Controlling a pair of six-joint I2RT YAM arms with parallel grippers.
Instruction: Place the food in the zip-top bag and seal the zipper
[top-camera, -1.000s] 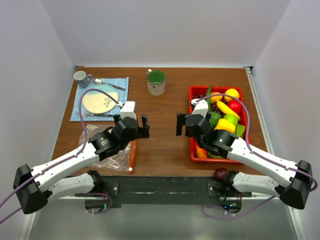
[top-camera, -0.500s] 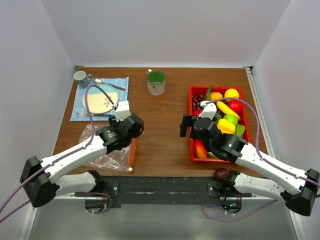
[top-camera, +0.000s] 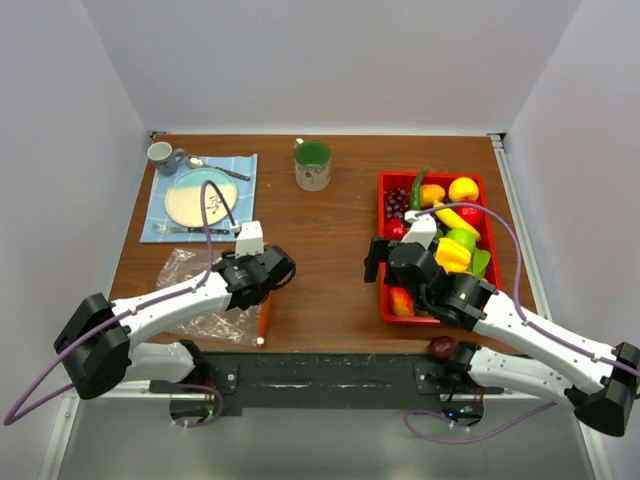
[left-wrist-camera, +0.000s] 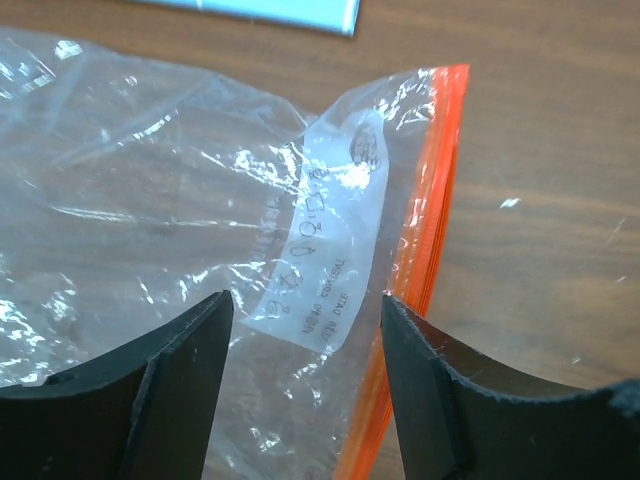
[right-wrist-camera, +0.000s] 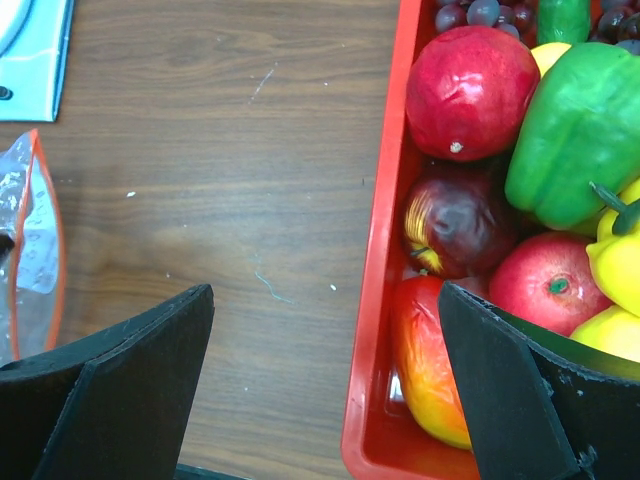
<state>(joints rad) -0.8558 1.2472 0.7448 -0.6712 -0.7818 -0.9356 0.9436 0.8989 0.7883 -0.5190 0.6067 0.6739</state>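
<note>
Between the part-open left jaws lies the zip-top bag (left-wrist-camera: 150, 200), its zipper (left-wrist-camera: 425, 230) by the right-hand one; the right jaws, fully open, straddle the rim of the red tray (right-wrist-camera: 378, 250).

1 zip-top bag (left-wrist-camera: 150, 200) with 1 zipper (left-wrist-camera: 440, 200), between left gripper (left-wrist-camera: 305, 300) jaws. 1 red tray (right-wrist-camera: 375, 250) ahead of right gripper (right-wrist-camera: 325, 290) jaws: 5 food (right-wrist-camera: 470, 90) pieces whole, 4+ cut off. Beyond the jaws: 1 mug (top-camera: 313, 165), 1 cup (top-camera: 160, 153), 1 plate (top-camera: 195, 198).

Things placed around the mug (top-camera: 313, 165)
The zip-top bag (top-camera: 183, 267) is laid front-left; the food (top-camera: 452, 216) is held in a tray (right-wrist-camera: 372, 280) rightward.
</note>
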